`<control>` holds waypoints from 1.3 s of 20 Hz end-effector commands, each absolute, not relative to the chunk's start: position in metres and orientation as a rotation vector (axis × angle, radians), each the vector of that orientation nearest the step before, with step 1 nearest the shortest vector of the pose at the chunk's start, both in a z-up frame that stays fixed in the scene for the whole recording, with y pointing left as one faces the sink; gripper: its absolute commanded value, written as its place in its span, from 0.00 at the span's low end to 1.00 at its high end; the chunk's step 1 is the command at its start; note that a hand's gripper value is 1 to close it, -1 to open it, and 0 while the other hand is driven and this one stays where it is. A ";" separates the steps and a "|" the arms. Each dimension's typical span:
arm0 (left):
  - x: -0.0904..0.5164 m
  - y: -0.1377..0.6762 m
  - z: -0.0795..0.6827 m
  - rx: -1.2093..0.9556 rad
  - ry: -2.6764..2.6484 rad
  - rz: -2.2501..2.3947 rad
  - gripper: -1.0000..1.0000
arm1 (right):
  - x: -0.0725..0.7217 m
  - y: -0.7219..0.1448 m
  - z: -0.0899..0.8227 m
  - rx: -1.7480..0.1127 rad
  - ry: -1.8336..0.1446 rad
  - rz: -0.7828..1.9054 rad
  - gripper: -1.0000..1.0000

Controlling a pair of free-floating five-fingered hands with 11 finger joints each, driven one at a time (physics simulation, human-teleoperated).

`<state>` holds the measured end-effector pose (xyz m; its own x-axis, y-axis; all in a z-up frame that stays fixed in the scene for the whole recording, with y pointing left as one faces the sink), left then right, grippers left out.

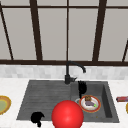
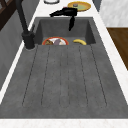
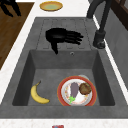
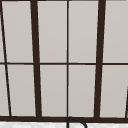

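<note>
Sink basin (image 1: 107, 100): red ball (image 1: 67, 114) hides banana (image 3: 38, 94); right hand (image 1: 82, 87) above plate (image 1: 98, 107).

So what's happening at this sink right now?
Two floating black hands are at a kitchen sink. The right hand hovers with straight fingers over the basin, just above a red-rimmed plate that holds food scraps. A banana lies in the basin beside the plate, apart from it. The left hand hangs at the sink's front edge, fingers curled, holding nothing. A large red ball sits at the front, and a yellow plate rests on the counter to the left.
</note>
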<state>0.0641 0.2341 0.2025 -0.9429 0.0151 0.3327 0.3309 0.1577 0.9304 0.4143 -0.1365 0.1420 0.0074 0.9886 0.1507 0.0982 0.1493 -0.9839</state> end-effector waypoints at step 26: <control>0.064 0.234 0.203 -0.336 -2.189 -1.862 0.50 | 0.578 -0.105 0.124 -1.077 -1.361 1.103 0.00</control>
<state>0.0641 0.2341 0.2025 -0.9430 0.0150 0.3326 0.3307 0.1579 0.9304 0.5630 -0.1154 0.1301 -0.0783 0.9865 0.1441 0.1159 0.1526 -0.9815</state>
